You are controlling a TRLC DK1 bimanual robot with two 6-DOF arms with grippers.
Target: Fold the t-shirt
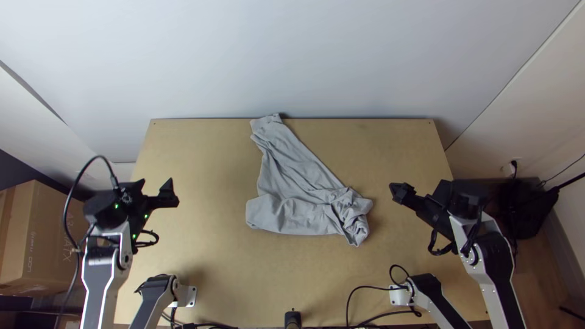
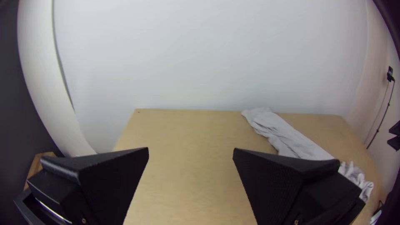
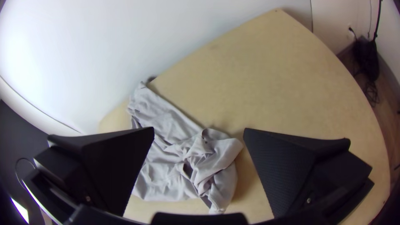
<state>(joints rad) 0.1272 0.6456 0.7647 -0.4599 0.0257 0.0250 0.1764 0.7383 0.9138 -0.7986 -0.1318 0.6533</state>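
Observation:
The grey t-shirt [image 1: 291,173] lies crumpled near the middle of the table, a narrow part stretching to the far edge and a bunched heap at its near right corner. My left gripper [image 1: 155,184] stands open over the table's left side, well apart from the cloth. On the right, my right gripper [image 1: 419,186] is open too, a short way from the bunched end. In the left wrist view the t-shirt [image 2: 287,135] lies beyond one finger of the open gripper [image 2: 191,150]. The right wrist view has the t-shirt [image 3: 166,121] partly behind a finger of the gripper [image 3: 199,129].
Bare wood of the table [image 1: 207,170] stretches on both sides of the cloth. A pale wall [image 1: 292,55] rises behind the far edge. Black cables [image 1: 378,314] run along the near edge, and a cardboard box [image 1: 46,237] stands at the left.

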